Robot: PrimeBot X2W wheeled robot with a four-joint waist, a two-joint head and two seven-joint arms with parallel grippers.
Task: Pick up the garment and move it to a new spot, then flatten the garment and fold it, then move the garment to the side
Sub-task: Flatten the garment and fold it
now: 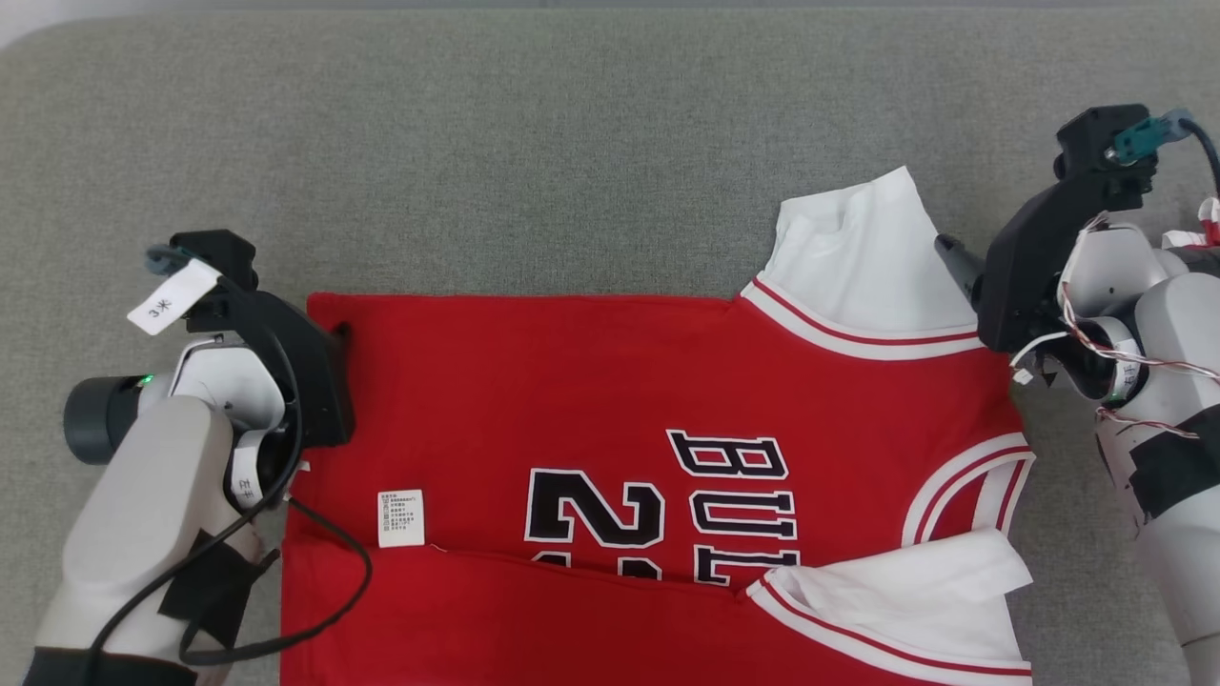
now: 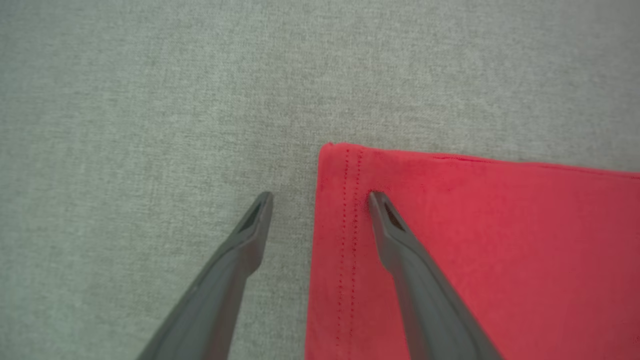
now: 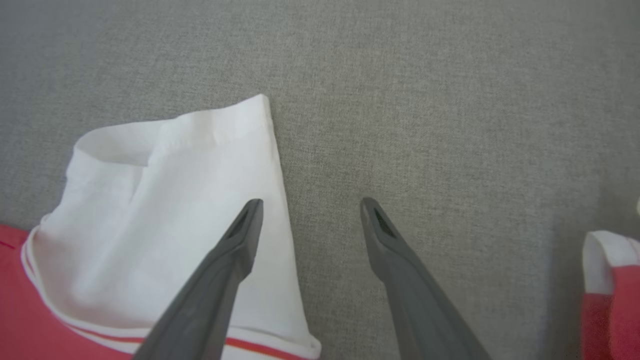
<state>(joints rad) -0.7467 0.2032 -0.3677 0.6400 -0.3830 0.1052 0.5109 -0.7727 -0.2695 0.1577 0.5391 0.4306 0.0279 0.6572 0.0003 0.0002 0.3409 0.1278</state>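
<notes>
Nearest to me, the garment (image 1: 572, 381), a red jersey, lies spread over the near half of the grey surface (image 1: 572, 143) and runs off the near edge of my head view. Its nearest strip is folded back over itself and covers the lower part of the black-and-white number and letters (image 1: 667, 505). A white care label (image 1: 400, 517) sits just beyond that fold on the left. A white sleeve (image 1: 915, 591) lies crumpled on the near right part of the jersey.

Farther in, my left gripper (image 2: 320, 197) is at the jersey's far left corner. Its fingers stand apart and hold nothing. One finger is over bare grey surface (image 2: 150, 125). The other (image 2: 395, 235) is over the red cloth (image 2: 475, 240), just inside the stitched hem. I cannot tell whether the tips touch down.

On the right, my right gripper (image 3: 310, 202) is also spread wide with nothing between the fingers. Its left finger (image 3: 235, 245) is over the outer edge of the far white sleeve (image 3: 150, 225). Its right finger is over bare grey surface (image 3: 425, 125).

That far sleeve (image 1: 858, 257) sticks out past the jersey's straight far edge. Beyond it the grey surface reaches to its far edge.
</notes>
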